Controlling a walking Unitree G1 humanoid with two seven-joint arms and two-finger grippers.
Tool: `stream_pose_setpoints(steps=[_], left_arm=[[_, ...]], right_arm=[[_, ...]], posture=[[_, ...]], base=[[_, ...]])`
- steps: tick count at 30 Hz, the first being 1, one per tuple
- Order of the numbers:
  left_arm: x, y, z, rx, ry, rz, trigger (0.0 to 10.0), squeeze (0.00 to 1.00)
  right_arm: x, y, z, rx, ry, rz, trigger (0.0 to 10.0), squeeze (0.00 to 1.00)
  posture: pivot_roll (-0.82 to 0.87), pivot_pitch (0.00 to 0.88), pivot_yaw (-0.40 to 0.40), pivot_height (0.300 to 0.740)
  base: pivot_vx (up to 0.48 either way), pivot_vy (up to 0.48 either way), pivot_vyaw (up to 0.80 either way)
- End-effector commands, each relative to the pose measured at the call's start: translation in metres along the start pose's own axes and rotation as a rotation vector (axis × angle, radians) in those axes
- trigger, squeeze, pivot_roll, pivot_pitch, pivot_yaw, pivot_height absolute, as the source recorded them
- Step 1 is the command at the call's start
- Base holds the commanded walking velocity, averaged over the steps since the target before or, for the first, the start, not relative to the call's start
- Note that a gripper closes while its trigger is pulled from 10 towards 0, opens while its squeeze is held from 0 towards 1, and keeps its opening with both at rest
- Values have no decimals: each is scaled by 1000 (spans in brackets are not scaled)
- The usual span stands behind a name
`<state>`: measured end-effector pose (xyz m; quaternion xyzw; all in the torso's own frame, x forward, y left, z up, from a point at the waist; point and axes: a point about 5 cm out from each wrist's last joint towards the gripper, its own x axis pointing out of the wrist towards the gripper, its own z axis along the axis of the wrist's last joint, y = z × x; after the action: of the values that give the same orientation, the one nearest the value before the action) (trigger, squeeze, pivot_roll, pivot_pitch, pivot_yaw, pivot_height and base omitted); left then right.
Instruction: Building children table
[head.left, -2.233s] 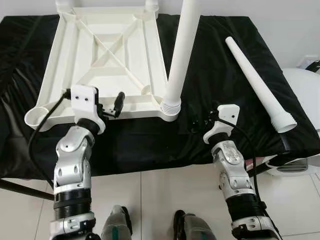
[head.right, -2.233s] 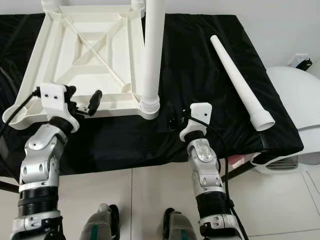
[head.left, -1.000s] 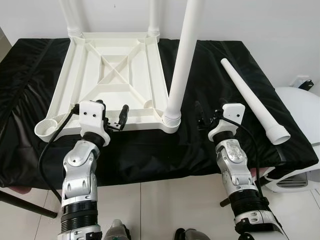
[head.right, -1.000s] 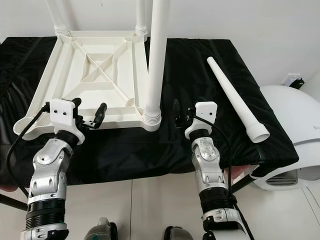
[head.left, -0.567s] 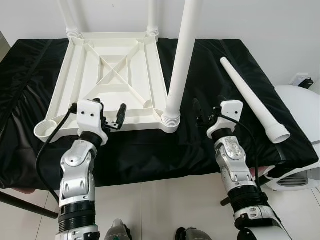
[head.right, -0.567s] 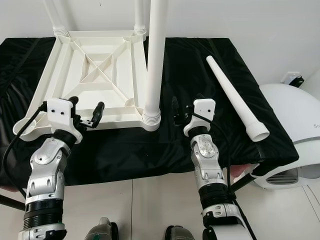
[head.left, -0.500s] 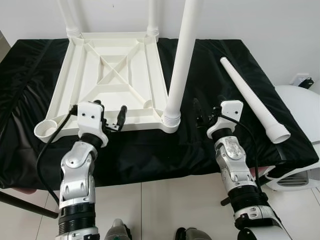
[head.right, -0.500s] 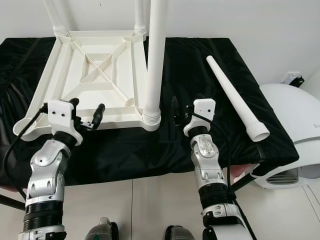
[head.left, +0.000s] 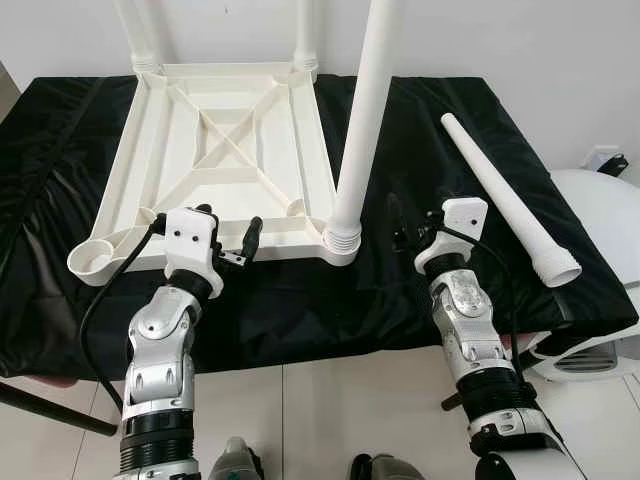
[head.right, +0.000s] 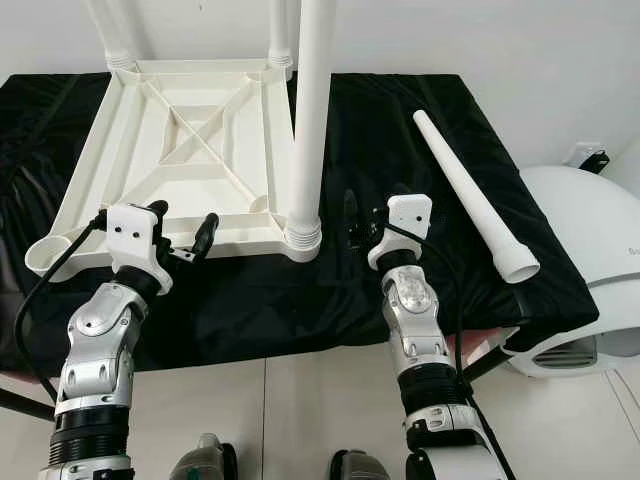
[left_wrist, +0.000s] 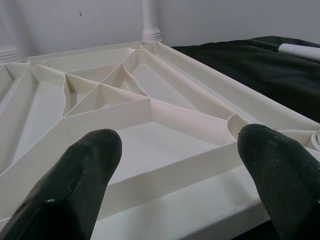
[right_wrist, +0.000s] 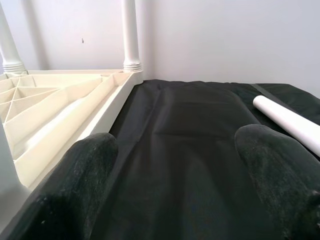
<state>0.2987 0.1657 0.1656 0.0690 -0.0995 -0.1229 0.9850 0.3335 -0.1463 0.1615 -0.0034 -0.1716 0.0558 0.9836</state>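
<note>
The white plastic table top (head.left: 225, 140) lies upside down on a black cloth. Legs stand in its two far corners, and a third leg (head.left: 360, 120) stands in the near right corner. The near left corner socket (head.left: 90, 262) holds nothing. A loose white leg (head.left: 505, 195) lies on the cloth to the right. My left gripper (head.left: 228, 235) is open just at the top's near rim, with the ribbed underside (left_wrist: 150, 130) ahead of its fingers (left_wrist: 75, 175). Right of the standing near leg, my right gripper (head.left: 413, 228) is open over bare cloth, with nothing between its fingers.
The black cloth (head.left: 440, 130) covers a low platform with its front edge just above my forearms. A white rounded appliance (head.left: 600, 200) stands on the floor at the right. A white wall runs behind the table's far legs (right_wrist: 131, 35).
My left gripper has shifted slightly right along the table top's near rim. The right gripper has moved up. Since the earliest frames the camera view has lifted.
</note>
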Motion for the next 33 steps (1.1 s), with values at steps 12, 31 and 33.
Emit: stream_pose_setpoints(steps=[12,31,33], left_arm=[[-9,-2,-9,-57,17,176,10000,0],[-14,0,-9,-6,15,175,10000,0],[-14,0,-8,-4,14,170,10000,0]], right_arm=[[-16,9,-10,-5,29,15,10000,0],[-10,2,-7,-24,21,1,10000,0],[-9,2,-6,-24,20,1,10000,0]], posture=[[88,103,-38,740],[98,107,-55,740],[98,107,-55,740]], base=[[0,0,0],[0,0,0],[0,0,0]])
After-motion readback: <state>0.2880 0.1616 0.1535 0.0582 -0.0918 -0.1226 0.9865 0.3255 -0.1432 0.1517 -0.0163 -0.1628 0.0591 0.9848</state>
